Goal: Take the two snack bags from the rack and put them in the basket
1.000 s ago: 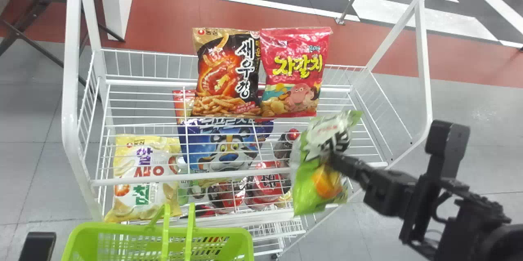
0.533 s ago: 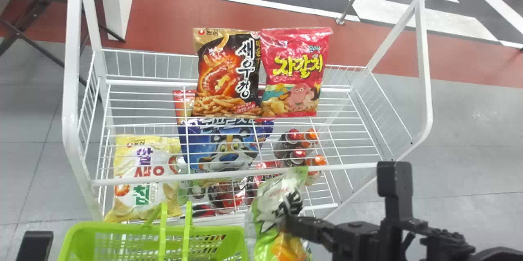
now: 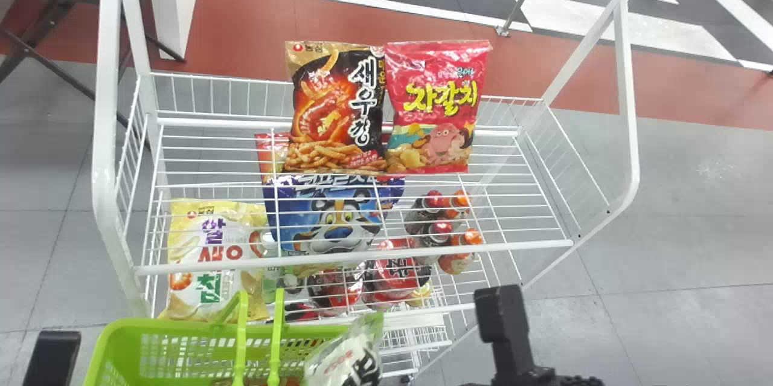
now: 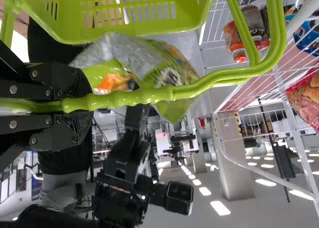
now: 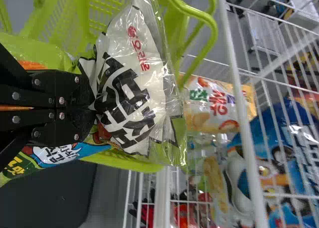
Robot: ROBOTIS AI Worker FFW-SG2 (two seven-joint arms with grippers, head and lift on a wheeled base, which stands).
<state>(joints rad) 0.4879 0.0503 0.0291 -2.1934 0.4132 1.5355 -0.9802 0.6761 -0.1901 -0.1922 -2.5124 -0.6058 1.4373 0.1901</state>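
Observation:
At the bottom edge of the head view, part of my right gripper [image 3: 507,337] shows right of a green-and-white snack bag [image 3: 347,359], which overlaps the right side of the green basket [image 3: 151,327]. In the right wrist view my right gripper [image 5: 88,106] is shut on that bag [image 5: 134,83]. Part of my left gripper [image 3: 51,356] shows at the lower left of the head view. In the left wrist view my left gripper [image 4: 82,104] is shut on the basket handle [image 4: 164,93].
The white wire rack [image 3: 356,259] stands behind the basket. On its upper shelf are a black-and-orange bag [image 3: 335,108] and a pink bag [image 3: 435,108]. A yellow bag [image 3: 211,259], a blue bag [image 3: 335,217] and several bottles [image 3: 450,241] are lower down.
My right gripper has carried the green-and-white bag from in front of the rack's right side down and left to the basket. The left arm has barely moved.

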